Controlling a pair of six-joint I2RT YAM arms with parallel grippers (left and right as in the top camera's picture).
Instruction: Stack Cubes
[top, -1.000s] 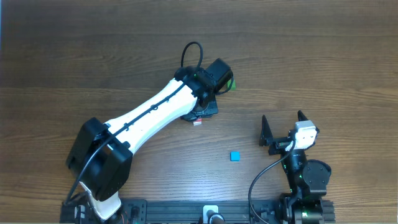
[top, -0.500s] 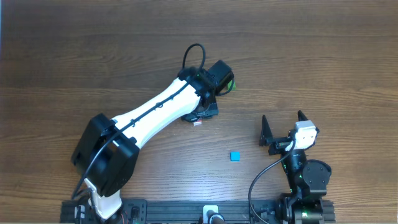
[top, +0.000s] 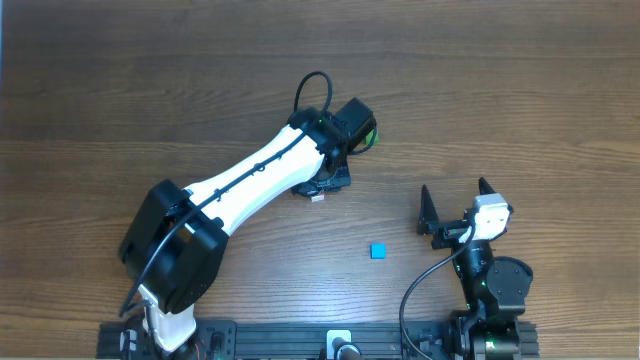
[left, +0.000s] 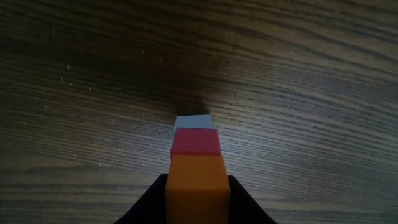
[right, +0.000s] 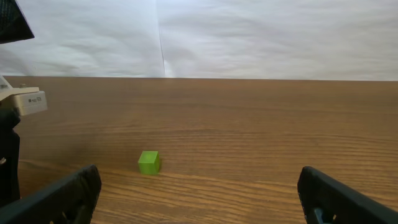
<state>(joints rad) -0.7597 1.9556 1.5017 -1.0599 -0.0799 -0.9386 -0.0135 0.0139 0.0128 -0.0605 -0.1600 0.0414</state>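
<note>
My left gripper (left: 196, 190) pinches the orange cube (left: 196, 171), apparently seated on the red cube (left: 195, 141) over a pale cube (left: 191, 121). Blue cube (top: 377, 251) and green cube (right: 149, 162) lie apart from the red cube, unstacked; my right gripper (top: 454, 190) hangs spread

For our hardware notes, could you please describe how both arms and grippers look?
Left arm: long white link, bulky black joints, black cable loop at the wrist. Right arm: black, with a white wrist block and dark pointed fingers.

Colours I see
An orange cube (left: 196, 186), red cube (left: 195, 141), pale grey cube (left: 192, 121), green cube (right: 148, 162), blue cube (top: 378, 251); dark brown wood-grained table (top: 500, 80).
</note>
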